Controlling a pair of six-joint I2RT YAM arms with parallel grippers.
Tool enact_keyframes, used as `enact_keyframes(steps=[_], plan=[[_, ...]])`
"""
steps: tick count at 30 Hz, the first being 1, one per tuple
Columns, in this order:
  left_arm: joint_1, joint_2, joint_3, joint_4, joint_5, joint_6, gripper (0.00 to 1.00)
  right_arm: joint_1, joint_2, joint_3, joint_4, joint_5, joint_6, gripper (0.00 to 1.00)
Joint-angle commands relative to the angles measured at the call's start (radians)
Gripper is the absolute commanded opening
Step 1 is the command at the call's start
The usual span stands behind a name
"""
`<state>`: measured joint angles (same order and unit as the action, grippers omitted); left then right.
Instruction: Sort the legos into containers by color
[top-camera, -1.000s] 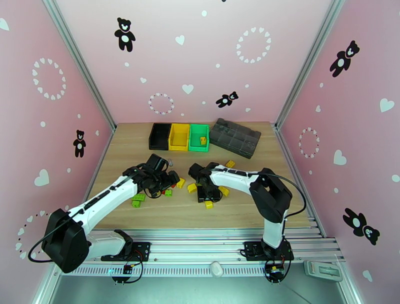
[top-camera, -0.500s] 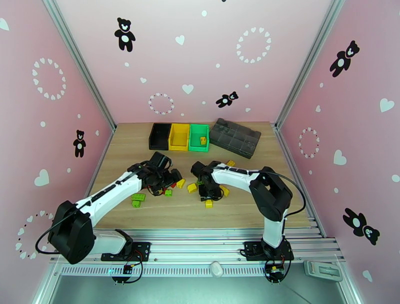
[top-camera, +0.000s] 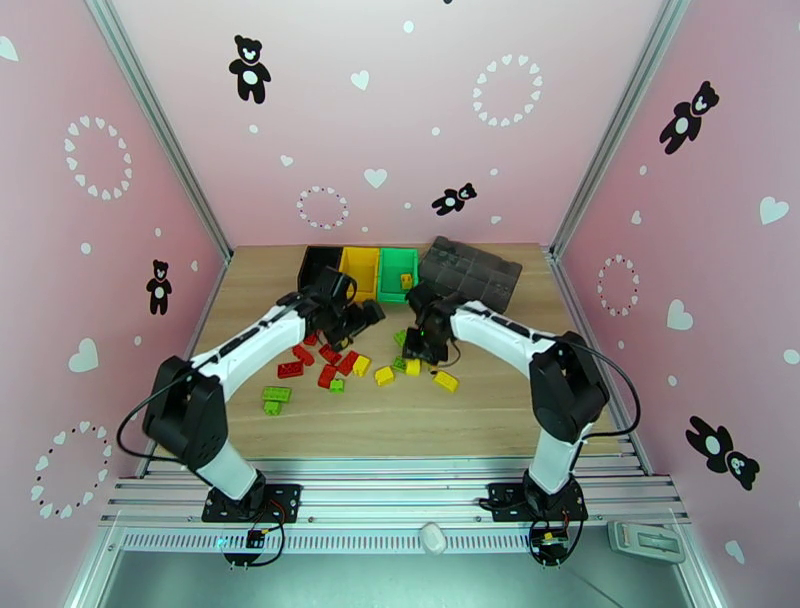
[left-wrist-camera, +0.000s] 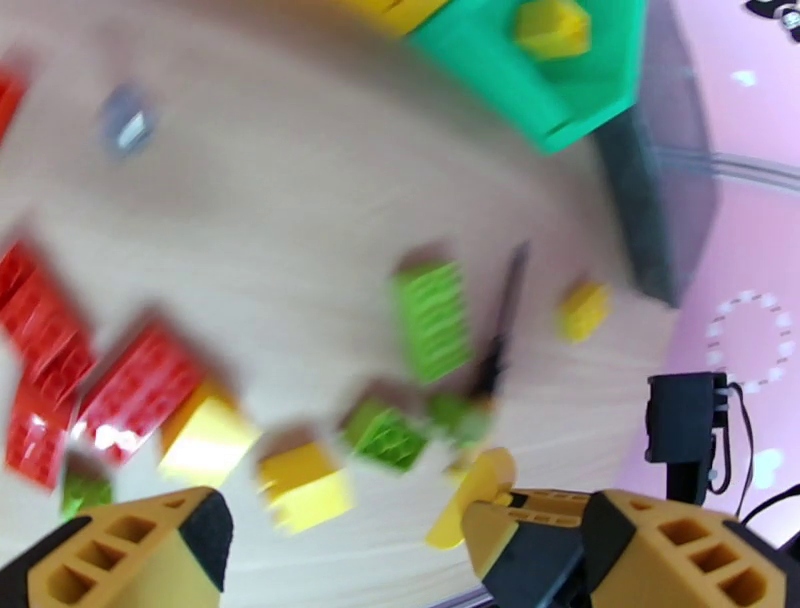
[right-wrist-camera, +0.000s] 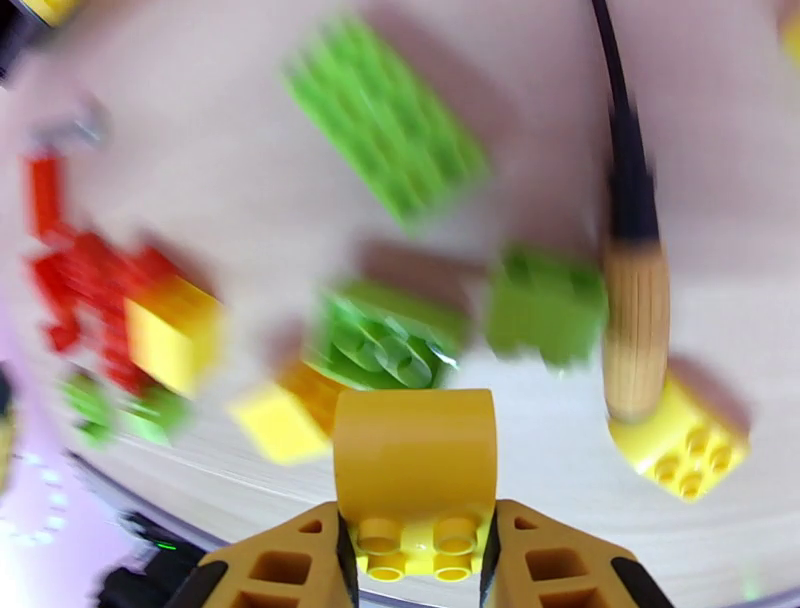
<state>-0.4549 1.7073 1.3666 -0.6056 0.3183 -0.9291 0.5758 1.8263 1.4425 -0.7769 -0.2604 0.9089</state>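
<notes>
Having neared the containers (top-camera: 362, 268), right jaws clamped on yellow lego (right-wrist-camera: 415, 455), left jaws apart

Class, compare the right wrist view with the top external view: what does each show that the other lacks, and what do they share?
Right wrist: the studs of a yellow plastic brick clamped in the right gripper. Top external: an open black plastic bin, a yellow bin, a green bin, a dark grey compartmented tray. Shared: loose red bricks and green bricks on the wooden table.
</notes>
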Motion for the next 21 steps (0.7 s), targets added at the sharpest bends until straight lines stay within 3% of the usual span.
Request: enact_keyframes(steps=[1, 6, 11, 17, 21], plan=[[0.057, 0.085, 0.097, 0.069, 0.129, -0.046, 0.98, -0.059, 0.079, 0.1, 0.083, -0.093, 0.022, 0.29], [0.116, 0.197, 0.211, 0.203, 0.205, -0.162, 0.98, -0.13, 0.255, 0.336, 0.114, -0.167, 0.062, 0.29], [0.12, 0.273, 0.356, 0.182, 0.22, -0.169, 0.97, -0.168, 0.456, 0.626, 0.126, -0.218, 0.131, 0.31], [0.123, 0.259, 0.372, 0.122, 0.206, -0.125, 0.97, -0.186, 0.691, 1.039, 0.043, -0.232, 0.214, 0.5], [0.134, 0.207, 0.312, 0.086, 0.182, -0.091, 0.96, -0.202, 0.72, 1.108, 0.022, -0.235, 0.223, 0.64]])
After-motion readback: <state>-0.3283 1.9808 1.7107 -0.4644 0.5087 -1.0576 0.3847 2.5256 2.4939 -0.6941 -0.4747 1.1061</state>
